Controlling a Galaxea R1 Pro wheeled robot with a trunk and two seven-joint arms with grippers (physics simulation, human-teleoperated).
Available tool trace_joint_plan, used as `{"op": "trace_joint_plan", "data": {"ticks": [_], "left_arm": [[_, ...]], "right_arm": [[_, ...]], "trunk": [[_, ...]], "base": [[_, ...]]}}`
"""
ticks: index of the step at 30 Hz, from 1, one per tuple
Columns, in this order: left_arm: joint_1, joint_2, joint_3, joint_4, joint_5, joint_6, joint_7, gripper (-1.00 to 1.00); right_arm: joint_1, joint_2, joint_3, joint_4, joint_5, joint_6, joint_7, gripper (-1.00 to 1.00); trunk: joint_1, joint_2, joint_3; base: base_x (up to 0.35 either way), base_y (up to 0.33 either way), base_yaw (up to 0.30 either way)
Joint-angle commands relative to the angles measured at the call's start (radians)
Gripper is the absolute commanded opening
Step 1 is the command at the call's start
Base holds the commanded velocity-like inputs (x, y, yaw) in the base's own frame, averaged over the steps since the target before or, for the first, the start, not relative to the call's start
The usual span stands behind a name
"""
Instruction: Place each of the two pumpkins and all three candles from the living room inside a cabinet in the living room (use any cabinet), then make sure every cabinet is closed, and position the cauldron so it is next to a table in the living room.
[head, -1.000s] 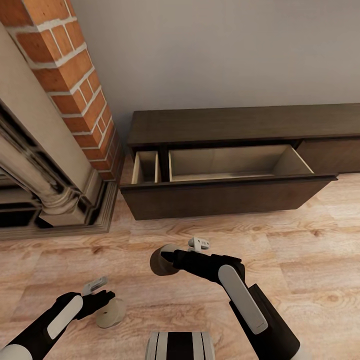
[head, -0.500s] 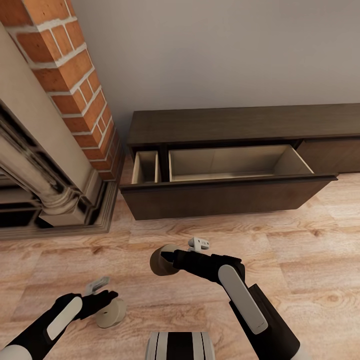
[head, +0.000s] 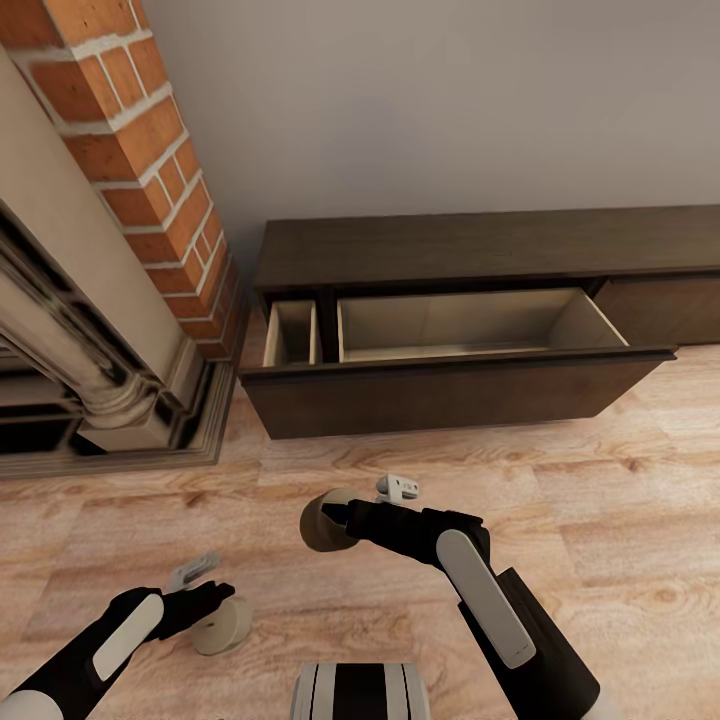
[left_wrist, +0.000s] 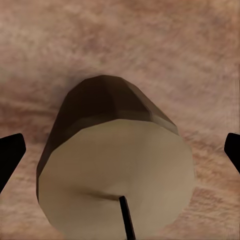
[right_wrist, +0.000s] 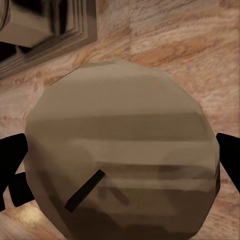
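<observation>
The right gripper (head: 335, 520) grasps a pumpkin (head: 322, 524) above the floor; the left gripper (head: 215, 600) clasps a candle (head: 222, 626) before the cabinet's (head: 450, 250) open drawer (head: 450, 395).

Living room, domestic: brick chimney (head: 150, 150) over carved stone fireplace (head: 90, 370), low dark wood cabinet (head: 450, 300) against plain wall (head: 450, 100), plank floor (head: 620, 500)

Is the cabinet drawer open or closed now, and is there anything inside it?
Open. The cabinet drawer is pulled out toward the robot, and its pale interior appears empty; no candle or pumpkin lies in it.
</observation>
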Motion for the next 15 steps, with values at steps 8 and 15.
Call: {"op": "trace_joint_plan", "data": {"ticks": [8,15], "left_arm": [[-0.001,0.0,-0.006,-0.002,0.014,0.0,0.011,1.0],[-0.001,0.0,-0.006,-0.002,0.014,0.0,0.009,1.0]], "right_arm": [[-0.001,0.0,0.0,-0.003,-0.012,0.0,-0.01,-1.0],[-0.001,0.0,0.0,-0.003,-0.012,0.0,-0.01,-1.0]], "trunk": [[0.001,-0.001,-0.012],[0.001,-0.001,-0.012]], "base": [[0.0,0.0,0.0],[0.0,0.0,0.0]]}}
